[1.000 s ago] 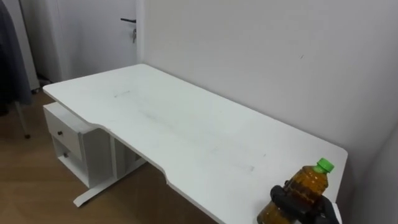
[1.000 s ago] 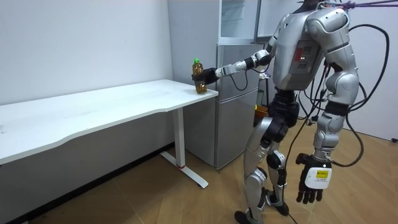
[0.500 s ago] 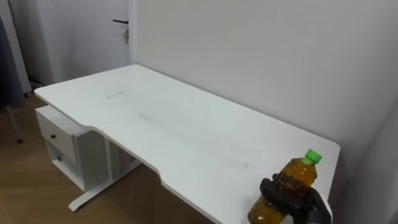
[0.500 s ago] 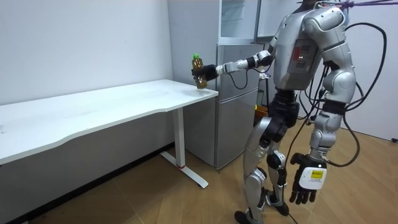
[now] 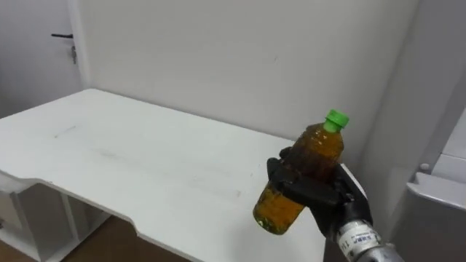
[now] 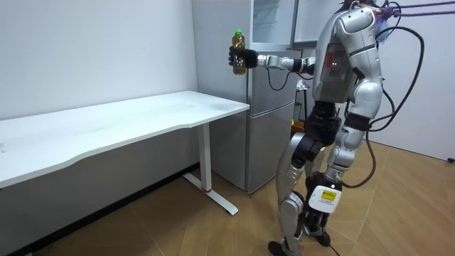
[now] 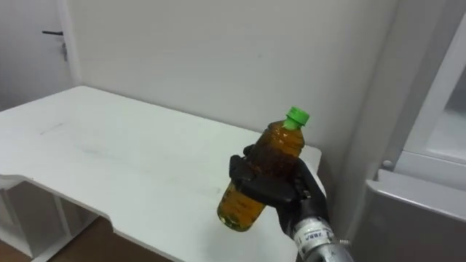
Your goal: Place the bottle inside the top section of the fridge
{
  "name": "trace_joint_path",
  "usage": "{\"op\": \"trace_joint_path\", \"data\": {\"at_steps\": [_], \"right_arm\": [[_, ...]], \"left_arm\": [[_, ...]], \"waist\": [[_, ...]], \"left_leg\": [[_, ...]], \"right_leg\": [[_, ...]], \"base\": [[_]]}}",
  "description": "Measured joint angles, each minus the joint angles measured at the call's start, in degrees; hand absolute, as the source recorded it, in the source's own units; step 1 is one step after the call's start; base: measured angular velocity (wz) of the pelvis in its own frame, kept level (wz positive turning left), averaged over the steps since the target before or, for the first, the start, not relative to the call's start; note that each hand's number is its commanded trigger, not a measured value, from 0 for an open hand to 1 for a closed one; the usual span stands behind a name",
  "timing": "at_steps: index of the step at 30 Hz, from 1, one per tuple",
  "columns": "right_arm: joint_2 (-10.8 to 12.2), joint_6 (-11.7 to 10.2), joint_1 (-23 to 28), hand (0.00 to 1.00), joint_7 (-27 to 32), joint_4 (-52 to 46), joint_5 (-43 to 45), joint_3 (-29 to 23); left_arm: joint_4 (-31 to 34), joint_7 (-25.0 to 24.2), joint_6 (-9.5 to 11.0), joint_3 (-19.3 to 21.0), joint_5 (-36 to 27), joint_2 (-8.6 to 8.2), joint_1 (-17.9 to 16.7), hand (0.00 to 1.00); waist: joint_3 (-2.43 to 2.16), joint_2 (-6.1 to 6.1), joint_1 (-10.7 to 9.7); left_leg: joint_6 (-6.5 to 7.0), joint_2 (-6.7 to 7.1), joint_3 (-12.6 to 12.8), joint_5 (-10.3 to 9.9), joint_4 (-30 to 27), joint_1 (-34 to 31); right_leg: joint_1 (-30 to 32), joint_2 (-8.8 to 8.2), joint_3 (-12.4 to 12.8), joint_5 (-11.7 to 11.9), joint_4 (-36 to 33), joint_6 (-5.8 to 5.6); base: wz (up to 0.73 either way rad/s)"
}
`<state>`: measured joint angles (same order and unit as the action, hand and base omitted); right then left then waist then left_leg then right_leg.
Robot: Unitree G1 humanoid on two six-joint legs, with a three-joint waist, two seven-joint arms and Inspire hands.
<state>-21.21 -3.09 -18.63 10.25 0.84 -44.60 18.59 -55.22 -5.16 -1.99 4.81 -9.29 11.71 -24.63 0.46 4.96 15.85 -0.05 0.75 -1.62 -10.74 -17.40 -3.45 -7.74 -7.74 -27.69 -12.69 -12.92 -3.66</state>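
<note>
Bottle (image 5: 317,149): one, with one green cap (image 5: 336,119). Table (image 5: 109,160): one; one leg (image 6: 206,167) seen in room view. Fridge (image 6: 274,114): one. Door (image 5: 29,65): one, with one handle (image 5: 62,36). Hands: two, right hand (image 5: 324,196) wrapped round bottle, left hand (image 6: 320,208) low beside leg.

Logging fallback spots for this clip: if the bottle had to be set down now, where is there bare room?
The table top is bare throughout, from the wall edge to the curved front edge. The one tight spot is its end by the fridge, where the right hand holds the bottle tilted above the corner.
</note>
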Motion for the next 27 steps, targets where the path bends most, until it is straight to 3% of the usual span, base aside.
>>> {"op": "trace_joint_path", "data": {"at_steps": [3,11,17,20,27], "right_arm": [[-1.35,0.65,0.0,1.0,-1.65,-3.54,0.04,-1.05],[-1.42,1.44,0.0,1.0,-6.06,-11.34,-1.22,-3.4],[-1.4,1.45,-0.01,1.0,-7.26,-18.84,-2.08,-9.24],[-1.58,1.45,0.0,1.0,-7.75,-20.87,-1.98,-11.47],[-4.02,1.49,0.0,1.0,-7.57,-24.59,-1.25,-17.44]], "left_arm": [[-0.16,-0.06,-0.13,0.02,0.3,0.06,0.55,0.0],[-2.23,-0.1,0.28,-0.05,0.1,-0.03,2.16,0.0],[-2.94,-0.5,0.81,1.45,0.1,-0.03,2.08,0.0],[-2.94,-0.37,0.9,2.48,0.1,-0.03,1.59,0.0],[-4.33,0.04,1.07,4.07,0.0,-0.27,1.41,0.0]], "waist": [[-0.01,-0.01,-0.39],[-0.1,0.14,-2.06],[-0.07,0.06,-3.07],[-0.35,0.03,-4.63],[-0.51,0.09,-8.06]], "left_leg": [[-0.02,-0.08,0.3,-0.03,0.1,-0.01],[0.03,-0.25,1.06,-0.06,0.17,0.06],[0.11,-0.55,2.58,-0.1,0.27,1.12],[0.21,-0.71,3.11,-0.19,0.71,1.29],[0.04,-1.06,3.48,-0.33,0.77,2.71]], "right_leg": [[0.48,-0.03,0.5,0.03,-0.37,0.05],[1.07,0.07,2.14,0.1,-0.71,0.12],[0.9,0.07,3.24,0.51,-0.67,0.17],[0.81,0.1,3.62,0.52,-0.72,0.17],[0.03,0.41,4.26,0.6,-0.62,0.3]], "base": [[-0.12],[-0.05],[-0.11],[-0.1],[-0.03]]}}
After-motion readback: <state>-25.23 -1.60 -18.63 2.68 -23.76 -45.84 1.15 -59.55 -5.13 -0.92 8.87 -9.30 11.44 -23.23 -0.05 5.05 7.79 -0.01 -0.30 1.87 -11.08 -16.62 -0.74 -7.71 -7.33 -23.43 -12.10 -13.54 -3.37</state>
